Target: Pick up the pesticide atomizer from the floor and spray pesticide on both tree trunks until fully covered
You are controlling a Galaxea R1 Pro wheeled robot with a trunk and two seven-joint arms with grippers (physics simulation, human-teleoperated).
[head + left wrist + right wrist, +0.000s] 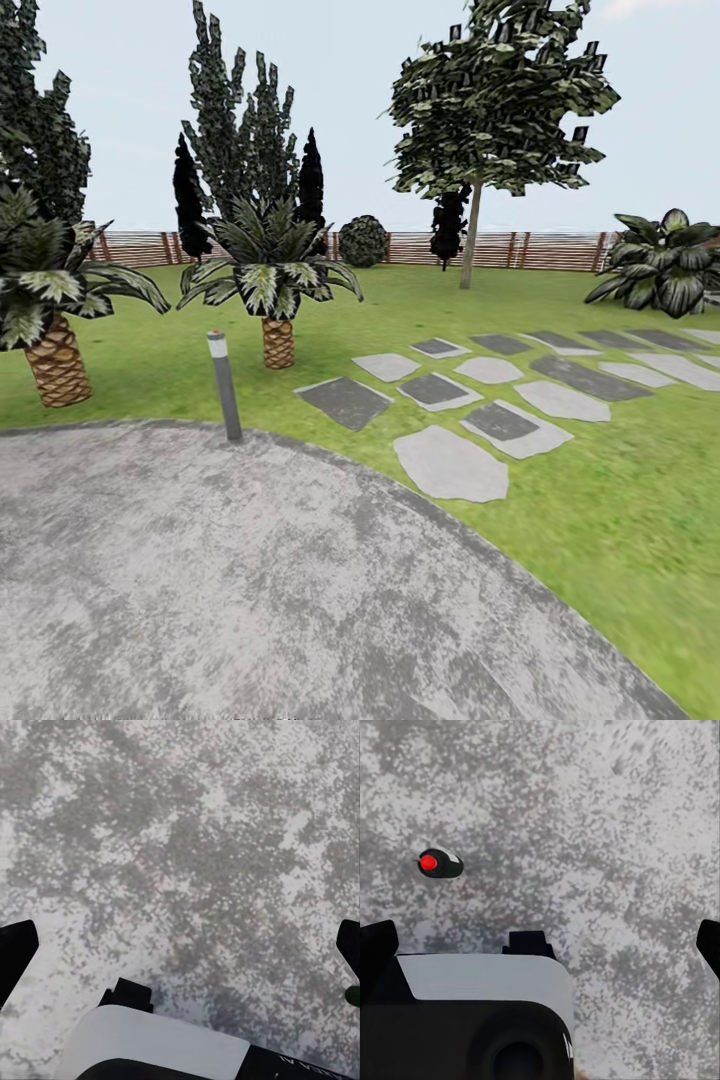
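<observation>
Grey, mottled paving (230, 580) spread across the near half of my head view, curving away into the green lawn (620, 500) of the garden, which ran back to a brown slatted fence (540, 250). One of the trees (495, 95) stood far off on the right side of the lawn, its thin-looking pale tree trunk (469, 240) rising straight and upright, just a little tilted, to a blocky green canopy in front of the fence. Two short palms (270, 280) with scaly trunks stood at left, one at the picture's edge (45, 300), and a grey bollard (224, 385) with a red top stood upright at the paving's rim between them. Flat stepping stones (450, 465) ran in a double row across the grass toward the right, where a broad-leaved bush (665, 262) sat. From the left wrist camera I saw the left gripper (180, 960) hanging over bare paving, its dark fingertips (15, 952) at the picture's two edges, spread wide with nothing between them. The right gripper (540, 952) was likewise spread wide over paving, one fingertip (376, 945) at each edge, and a small dark capsule-shaped thing with a red end (437, 862) lay beyond it; I could not tell what it was. The tree lay well apart from both grippers.
</observation>
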